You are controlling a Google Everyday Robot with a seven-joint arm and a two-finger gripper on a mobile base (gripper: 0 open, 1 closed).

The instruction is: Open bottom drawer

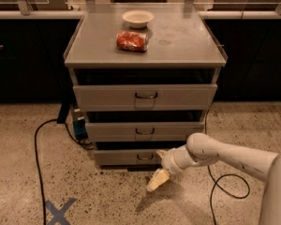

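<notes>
gripper (158, 179) hangs low centre of frame, just below and a bit right of the bottom drawer (117, 158). its tip slants down-left toward the floor (103, 196), not touching the drawer front. it's spread wide open. white arm (225, 153) comes in from the lower right corner.

key relation: the drawer's small dark loop handle (145, 157) sits mid-front, up and slightly left of the gripper, near but apart. the handle's long axis runs left-right across the frame. the drawer front faces the camera, so imo the pull has to come toward the bottom edge of the frame. gripper prob needs to lift and tip up to handle height first, since it points at the floor rn, not at the loop.

bottom drawer is the lowest, narrowest front of three in the grey cabinet (187, 46), centre frame. it looks about shut, so judged not opened yet. middle drawer (112, 131) and top drawer (103, 97) stack above it.

surface: speckled stone-like floor, hard, level. blue tape x (58, 212) lower left. black cable (36, 149) loops down the left side. another cable (227, 191) coils lower right under the arm and could snag if the base backs up. on the cabinet top: pale bowl (137, 18) and red can (132, 41). dark counters (23, 55) run behind, across the upper frame.
</notes>
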